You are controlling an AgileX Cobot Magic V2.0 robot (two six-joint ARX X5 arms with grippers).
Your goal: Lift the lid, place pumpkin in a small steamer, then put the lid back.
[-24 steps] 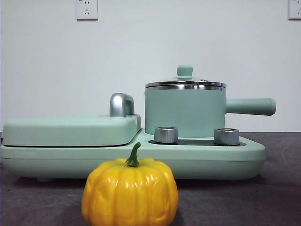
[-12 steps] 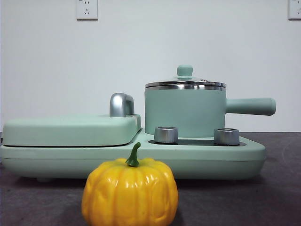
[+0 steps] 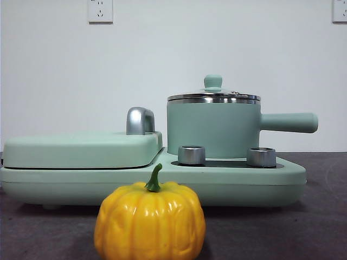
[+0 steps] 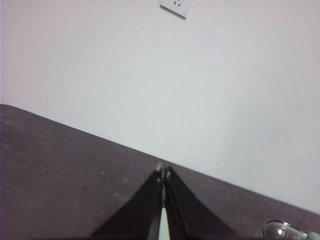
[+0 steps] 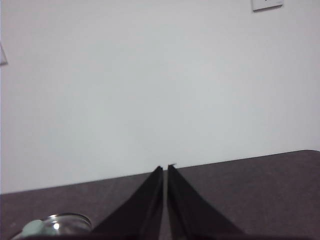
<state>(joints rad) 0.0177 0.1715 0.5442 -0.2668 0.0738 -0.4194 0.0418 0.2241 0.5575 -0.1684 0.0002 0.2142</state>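
While both arms rise, I log: left fingers (image 4: pixel 163 172) and right fingers (image 5: pixel 165 169) clenched, empty; lid (image 3: pixel 213 95) seated on small steamer (image 3: pixel 212 129); pumpkin (image 3: pixel 150 222) on counter (image 3: pixel 303 227), well clear of both. All steps outstanding.

Pumpkin (image 3: pixel 150 222) base cut off (bottom edge).

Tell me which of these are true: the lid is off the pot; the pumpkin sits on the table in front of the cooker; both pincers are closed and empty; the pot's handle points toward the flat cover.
1. The lid is off the pot. False: it sits on the pot.
2. The pumpkin sits on the table, in front of the cooker. True.
3. The left pincer and right pincer are closed and empty. True.
4. The pot's handle points toward the flat cover. False: it points away.
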